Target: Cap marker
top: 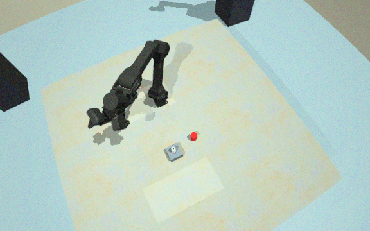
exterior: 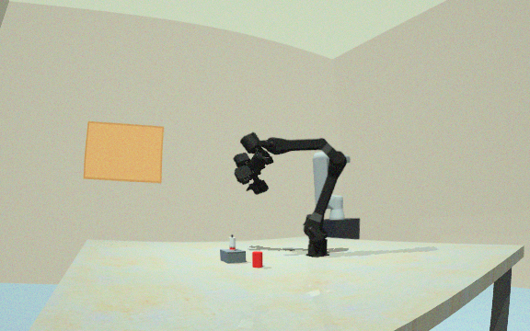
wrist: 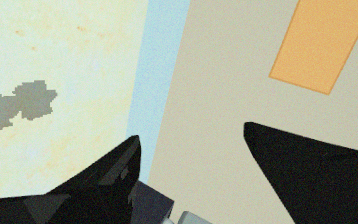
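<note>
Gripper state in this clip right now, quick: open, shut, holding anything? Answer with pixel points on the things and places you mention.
Hand [top: 108,124] [exterior: 248,188] [wrist: 192,135]: open, nothing between its fingers, raised above the table [top: 252,144] [exterior: 178,294] [wrist: 55,45].

Hidden, cropped and unresolved items, for your reference:
You get the marker [top: 173,149] [exterior: 232,243] too small to read in detail; its foot, sunk in the holder block [top: 174,153] [exterior: 233,256], is hidden from you. Cap [top: 193,136] [exterior: 258,259]: underside hidden, any mouth too small for you to tell. Gripper [top: 108,123] [exterior: 251,179] [wrist: 192,135]: fingertips dark and too small for you to separate in the exterior view; finger bases cut off in the wrist view. Pale arm behind [exterior: 320,176]: partly hidden by the black arm [exterior: 299,144]. Orange panel [exterior: 123,152] [wrist: 320,45]: cropped by your wrist view's upper edge. Table [top: 252,144] [exterior: 155,285] [wrist: 70,65]: cut off at the bottom in your top and exterior views.
</note>
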`<state>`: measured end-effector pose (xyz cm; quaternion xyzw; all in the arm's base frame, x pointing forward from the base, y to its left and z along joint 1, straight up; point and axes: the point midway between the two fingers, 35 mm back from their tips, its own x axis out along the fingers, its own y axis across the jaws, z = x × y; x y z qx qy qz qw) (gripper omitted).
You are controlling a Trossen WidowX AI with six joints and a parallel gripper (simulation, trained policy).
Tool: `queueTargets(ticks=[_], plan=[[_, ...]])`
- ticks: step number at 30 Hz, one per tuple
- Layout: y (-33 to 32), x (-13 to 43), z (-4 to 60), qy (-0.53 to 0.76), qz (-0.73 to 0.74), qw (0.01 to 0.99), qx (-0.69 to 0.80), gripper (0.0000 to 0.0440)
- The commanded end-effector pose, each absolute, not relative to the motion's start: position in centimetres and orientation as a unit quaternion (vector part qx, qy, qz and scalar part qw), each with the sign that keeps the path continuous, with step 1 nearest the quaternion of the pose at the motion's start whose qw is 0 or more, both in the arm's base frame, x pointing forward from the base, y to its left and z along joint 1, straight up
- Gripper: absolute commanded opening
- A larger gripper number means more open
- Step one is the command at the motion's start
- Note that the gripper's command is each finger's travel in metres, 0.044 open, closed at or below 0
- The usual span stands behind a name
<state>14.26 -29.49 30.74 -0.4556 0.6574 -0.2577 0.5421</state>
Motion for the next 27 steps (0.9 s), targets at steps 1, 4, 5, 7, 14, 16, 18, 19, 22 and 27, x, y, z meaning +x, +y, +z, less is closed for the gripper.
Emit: queueTargets(ticks=[1, 4, 5, 7, 14, 16, 18, 19, 22, 27], plan=[[-29.3, 15.6, 30.2, 0.65, -0.248, 0.559, -0.452, 0.0315], [-29.1, 16.5, 29.9, 0.646, -0.241, 0.568, -0.45, 0.0315], [-29.0, 16.8, 29.7, 0.645, -0.238, 0.571, -0.449, 0.0315], [-28.8, 17.3, 29.5, 0.642, -0.233, 0.577, -0.447, 0.0315], [-28.2, 19.3, 28.5, 0.634, -0.215, 0.598, -0.44, 0.0315], [-27.9, 19.9, 28.2, 0.632, -0.21, 0.604, -0.438, 0.0315], [-27.7, 20.4, 28.0, 0.63, -0.204, 0.609, -0.436, 0.0315], [-27.6, 20.7, 27.8, 0.629, -0.202, 0.612, -0.435, 0.0315], [-27.2, 21.6, 27.4, 0.626, -0.193, 0.62, -0.431, 0.0315], [-26.5, 23.0, 26.6, 0.622, -0.178, 0.633, -0.425, 0.0315]])
